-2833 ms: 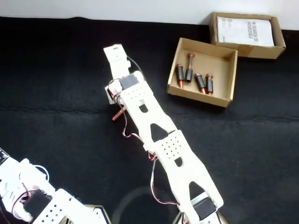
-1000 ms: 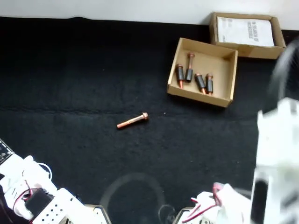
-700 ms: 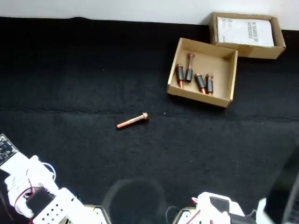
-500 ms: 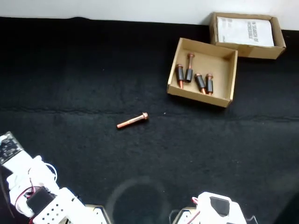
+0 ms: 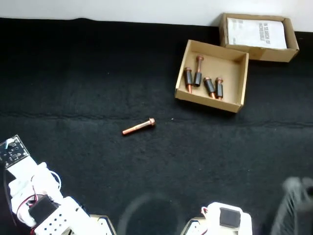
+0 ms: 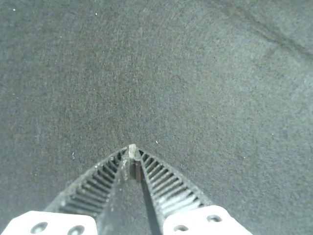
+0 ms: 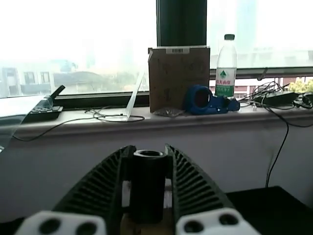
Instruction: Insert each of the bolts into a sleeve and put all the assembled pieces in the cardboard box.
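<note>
A copper bolt (image 5: 139, 127) lies alone on the black cloth near the middle of the table. The open cardboard box (image 5: 231, 62) at the back right holds several assembled bolt-and-sleeve pieces (image 5: 204, 80) side by side. In the right wrist view, my right gripper (image 7: 146, 150) is shut on a black sleeve (image 7: 146, 191) held upright between its ribbed fingers, facing a window sill away from the table. My left gripper (image 6: 132, 150) is shut with nothing in it, just over bare cloth. The left arm (image 5: 30, 196) sits at the near left corner.
A second, shallower cardboard box (image 5: 290, 41) with a printed sheet in it stands behind the first at the far right. The right arm's base (image 5: 225, 219) is at the near edge, with a blurred part of that arm (image 5: 293, 208) beside it.
The right arm, which stretched over the table by the bolt, has pulled back and swung off to the near right. The bolt now lies uncovered. The left arm's wrist has shifted slightly.
</note>
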Available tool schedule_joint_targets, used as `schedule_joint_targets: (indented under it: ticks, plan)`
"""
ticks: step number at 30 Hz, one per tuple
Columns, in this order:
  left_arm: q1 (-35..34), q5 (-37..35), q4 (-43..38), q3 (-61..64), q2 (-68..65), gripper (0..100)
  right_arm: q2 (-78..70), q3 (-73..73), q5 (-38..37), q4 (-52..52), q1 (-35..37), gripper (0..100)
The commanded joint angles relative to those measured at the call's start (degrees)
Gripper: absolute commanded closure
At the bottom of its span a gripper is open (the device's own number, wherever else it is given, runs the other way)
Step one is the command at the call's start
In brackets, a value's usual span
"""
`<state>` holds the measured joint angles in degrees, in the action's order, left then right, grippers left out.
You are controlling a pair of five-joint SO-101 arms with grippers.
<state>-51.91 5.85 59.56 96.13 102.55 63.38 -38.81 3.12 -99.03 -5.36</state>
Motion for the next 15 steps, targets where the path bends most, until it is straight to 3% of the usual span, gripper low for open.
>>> schedule_joint_targets:
  ticks: [1,15]
  plan:
    - [0.7,0.5,0.2,1.0,0.5,99,4.5,18.1,-0.4,7.2,-0.4,99.2]
    - [2.2,0.6,0.2,1.0,0.4,99,40.1,88.0,-3.3,51.5,-0.1,99.2]
